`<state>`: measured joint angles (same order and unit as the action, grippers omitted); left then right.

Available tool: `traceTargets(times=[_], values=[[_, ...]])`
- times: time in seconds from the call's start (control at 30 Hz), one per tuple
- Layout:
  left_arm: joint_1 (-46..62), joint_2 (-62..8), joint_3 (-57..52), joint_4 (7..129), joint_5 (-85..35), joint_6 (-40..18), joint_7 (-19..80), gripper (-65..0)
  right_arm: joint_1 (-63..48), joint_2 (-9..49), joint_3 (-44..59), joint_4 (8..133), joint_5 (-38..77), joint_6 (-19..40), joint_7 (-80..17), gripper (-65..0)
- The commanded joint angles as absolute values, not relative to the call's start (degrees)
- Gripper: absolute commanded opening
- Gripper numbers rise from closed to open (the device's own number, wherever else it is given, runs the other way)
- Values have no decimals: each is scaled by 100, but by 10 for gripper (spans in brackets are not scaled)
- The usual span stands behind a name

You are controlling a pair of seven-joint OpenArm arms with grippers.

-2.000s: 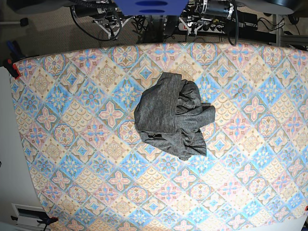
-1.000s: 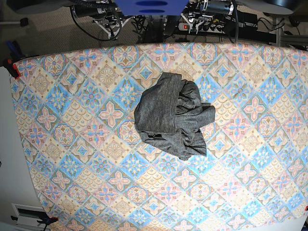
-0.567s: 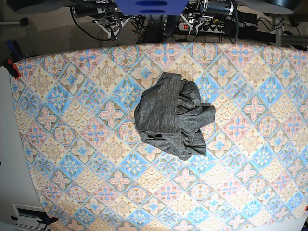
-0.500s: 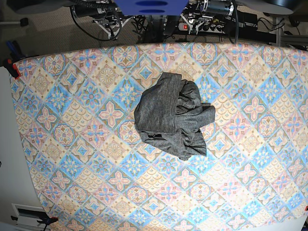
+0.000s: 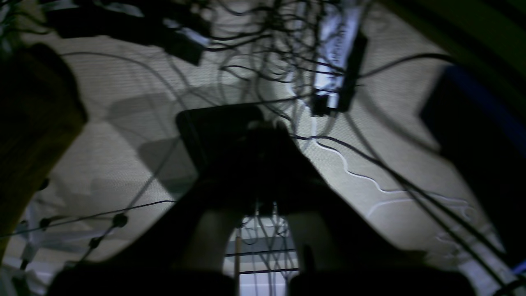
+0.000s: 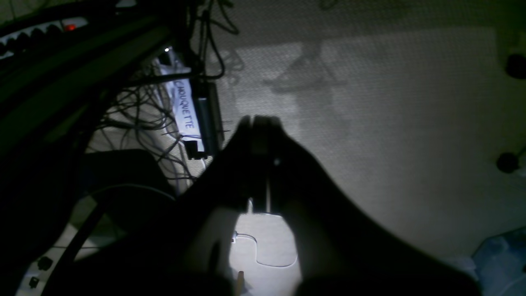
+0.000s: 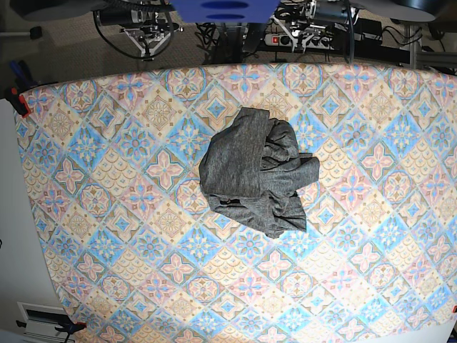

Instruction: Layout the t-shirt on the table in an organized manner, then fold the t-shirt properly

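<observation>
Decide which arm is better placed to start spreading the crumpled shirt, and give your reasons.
Probably the left. The shirt lies slightly toward its side of the table. Both grippers, left and right, are shut and off the table.

The t-shirt (image 7: 257,174) is a soft, matt knit in dark heathered grey, its surface finely flecked and creased into loose folds. The table (image 7: 107,214) is covered by a smooth, matt printed cloth in pastel blue, pink and beige tiles with floral motifs. In both wrist views the floor (image 6: 390,123) is a pale, finely woven, matt carpet, strewn with thin, dark cables (image 5: 263,49) in smooth, rubbery-looking sheaths.
</observation>
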<state>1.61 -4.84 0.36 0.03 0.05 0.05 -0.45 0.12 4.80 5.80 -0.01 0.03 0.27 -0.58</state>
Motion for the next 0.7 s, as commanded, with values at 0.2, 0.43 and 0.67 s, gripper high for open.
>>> traceTargets(times=[0.2, 0.43, 0.67], values=[[523, -681, 48, 0, 4, 13, -1209, -650, -4, 602, 611, 31, 40, 31, 259, -650], [1297, -690, 40, 0, -13, 13, -3187, -650, -840, 611, 1218, 13, 40, 22, 1965, -650], [1727, -690, 22, 0, -31, 13, -5191, -650, -1297, 611, 1244, 13, 40, 22, 3284, -650]])
